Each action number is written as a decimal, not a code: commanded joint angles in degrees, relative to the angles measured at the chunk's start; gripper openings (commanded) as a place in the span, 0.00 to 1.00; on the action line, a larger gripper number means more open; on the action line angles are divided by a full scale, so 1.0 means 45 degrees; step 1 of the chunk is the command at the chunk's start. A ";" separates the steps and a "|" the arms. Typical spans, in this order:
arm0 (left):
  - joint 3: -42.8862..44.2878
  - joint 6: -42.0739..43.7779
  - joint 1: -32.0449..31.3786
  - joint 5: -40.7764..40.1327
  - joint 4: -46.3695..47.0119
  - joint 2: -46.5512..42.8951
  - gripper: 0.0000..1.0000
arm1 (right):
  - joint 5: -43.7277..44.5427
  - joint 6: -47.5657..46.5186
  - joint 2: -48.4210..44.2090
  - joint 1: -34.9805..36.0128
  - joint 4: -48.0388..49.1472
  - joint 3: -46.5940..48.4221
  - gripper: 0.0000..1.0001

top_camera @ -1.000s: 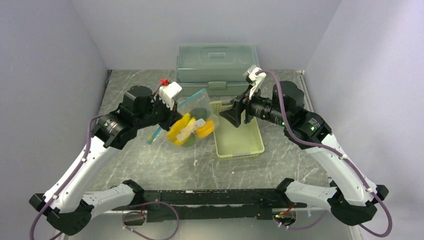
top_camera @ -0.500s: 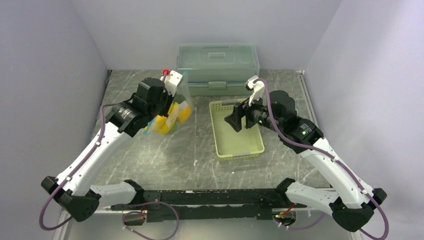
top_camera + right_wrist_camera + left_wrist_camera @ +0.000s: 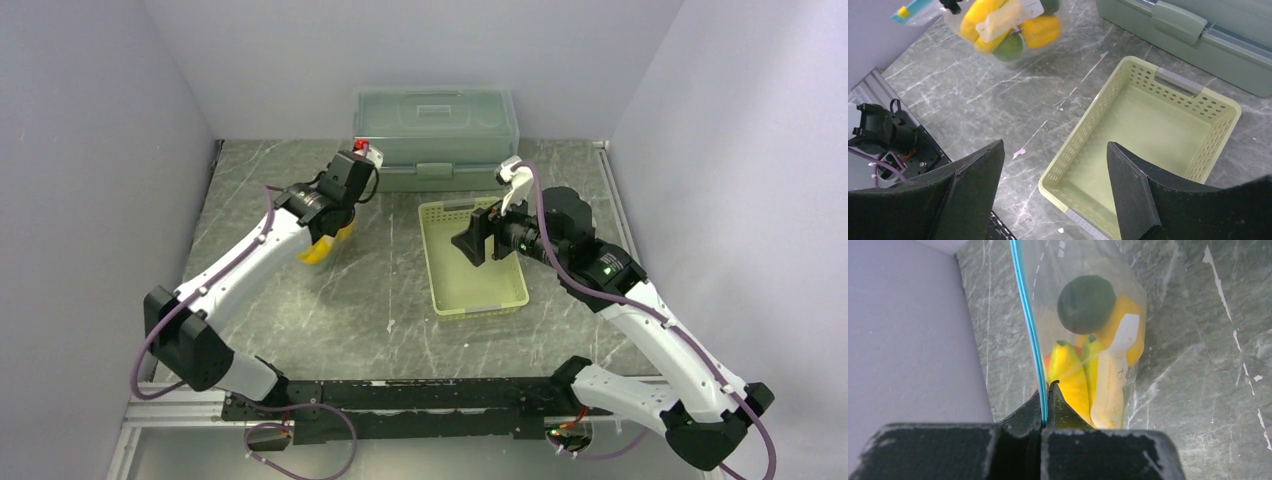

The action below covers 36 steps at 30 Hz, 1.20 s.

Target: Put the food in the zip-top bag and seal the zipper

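Your left fingers (image 3: 1048, 399) are clamping the zipper (image 3: 1027, 325), its strip running straight ahead; your right fingers (image 3: 470, 245) are hovering spread, well apart.

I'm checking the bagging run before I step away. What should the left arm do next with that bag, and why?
Probably lower the bag onto the table before letting go. The left tool is pinched on the zipper, which reads as one closed line, the food hangs inside, the basket is empty and the right tool stands open over it.
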 commanded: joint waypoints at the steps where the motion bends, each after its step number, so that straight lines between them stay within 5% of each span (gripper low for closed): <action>1: 0.0189 -0.0232 0.0020 -0.0540 0.0441 0.0631 0.00 | -0.0173 0.0132 -0.0365 -0.0104 0.0603 -0.0071 0.79; 24: -0.0630 -0.4323 -0.1799 0.2591 -0.1076 0.1796 0.00 | -0.0124 0.0023 -0.0768 -0.0290 0.0467 -0.0373 0.80; 36: -0.2680 -0.6072 -0.2428 0.3745 -0.0397 0.1680 0.00 | -0.0282 0.0109 -0.0817 -0.0290 0.0499 -0.0535 0.81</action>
